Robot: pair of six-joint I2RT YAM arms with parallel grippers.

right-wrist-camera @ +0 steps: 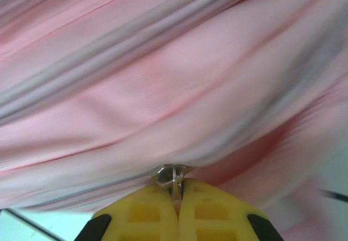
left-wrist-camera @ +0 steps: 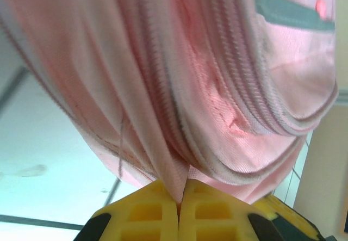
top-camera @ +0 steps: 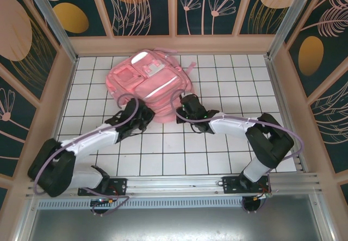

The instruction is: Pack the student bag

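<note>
The pink student bag [top-camera: 148,80] lies flat at the back middle of the tiled table, white patches and a pale stripe on its front. My left gripper [top-camera: 142,112] sits at the bag's near left edge, shut on a fold of pink fabric [left-wrist-camera: 176,181] that runs down between the yellow fingers [left-wrist-camera: 147,208]. My right gripper [top-camera: 185,106] sits at the near right edge, shut on a small metal zipper pull [right-wrist-camera: 171,177], whose tab goes between its yellow fingers [right-wrist-camera: 209,211]. Pink cloth with zip seams [right-wrist-camera: 163,78] rises close in front of both wrist cameras.
The white tiled table [top-camera: 217,143] stretches round the bag, with wooden side walls [top-camera: 288,83] left, right and behind. A metal rail [top-camera: 179,184] with both arm bases runs along the near edge.
</note>
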